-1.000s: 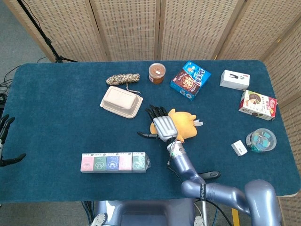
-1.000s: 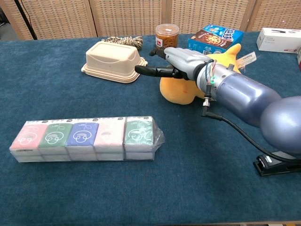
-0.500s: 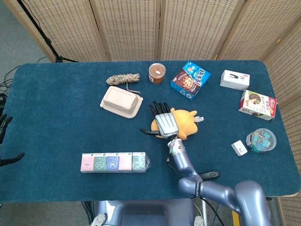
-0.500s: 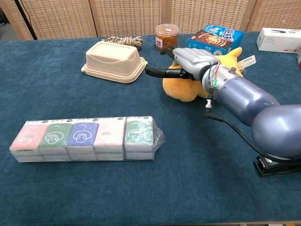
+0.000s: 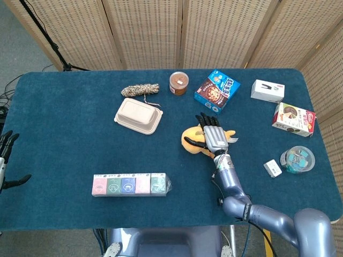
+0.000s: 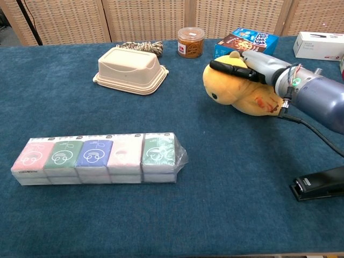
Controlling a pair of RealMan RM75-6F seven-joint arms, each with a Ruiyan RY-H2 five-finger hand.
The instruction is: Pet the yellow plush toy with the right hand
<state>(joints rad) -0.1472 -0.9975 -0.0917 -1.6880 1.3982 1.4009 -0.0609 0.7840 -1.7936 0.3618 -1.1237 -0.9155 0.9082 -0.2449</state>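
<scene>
The yellow plush toy (image 5: 192, 142) (image 6: 232, 88) lies on the blue table, right of centre, with its face turned toward the left. My right hand (image 5: 214, 135) (image 6: 257, 63) rests flat on the toy's back, fingers spread and pointing toward the far edge, holding nothing. In the chest view its dark thumb lies across the top of the toy's head. My left hand (image 5: 5, 155) hangs off the table's left edge, fingers apart and empty; only the head view shows it.
A beige lidded container (image 5: 138, 115), a rope coil (image 5: 140, 89) and a brown jar (image 5: 179, 83) stand behind the toy. A blue cookie box (image 5: 216, 90) is close beyond my right hand. A row of tissue packs (image 5: 131, 184) lies near the front. A black stapler (image 6: 320, 184) lies at front right.
My right hand has slid to the right along the toy, from over its head to its back. The toy's face, covered before, is now uncovered.
</scene>
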